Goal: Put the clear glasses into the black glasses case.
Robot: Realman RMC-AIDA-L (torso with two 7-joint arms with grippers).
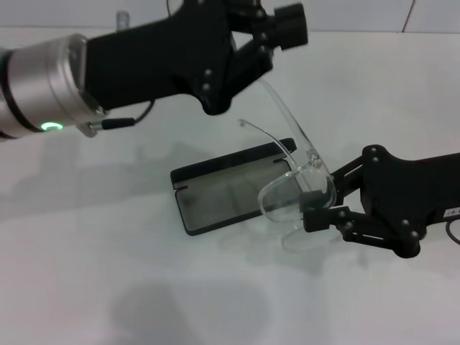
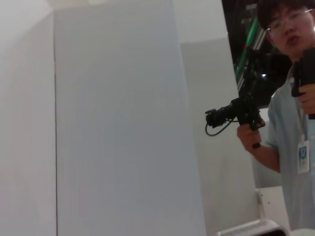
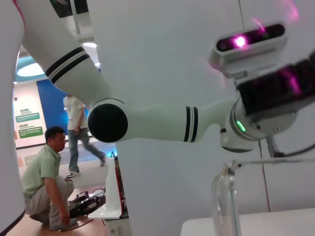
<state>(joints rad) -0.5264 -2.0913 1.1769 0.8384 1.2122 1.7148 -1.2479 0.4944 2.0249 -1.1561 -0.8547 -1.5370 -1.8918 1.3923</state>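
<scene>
Glasses (image 1: 295, 183) hang above the open case (image 1: 215, 188), pinched in my right claw (image 1: 310, 208); lowering in remains.

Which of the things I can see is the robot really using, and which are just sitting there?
Being used:
- the clear glasses, held up by the right gripper
- the black glasses case, open on the table
- the right gripper, at the lens end

Just there:
- the white table
- the left gripper, holding nothing
</scene>
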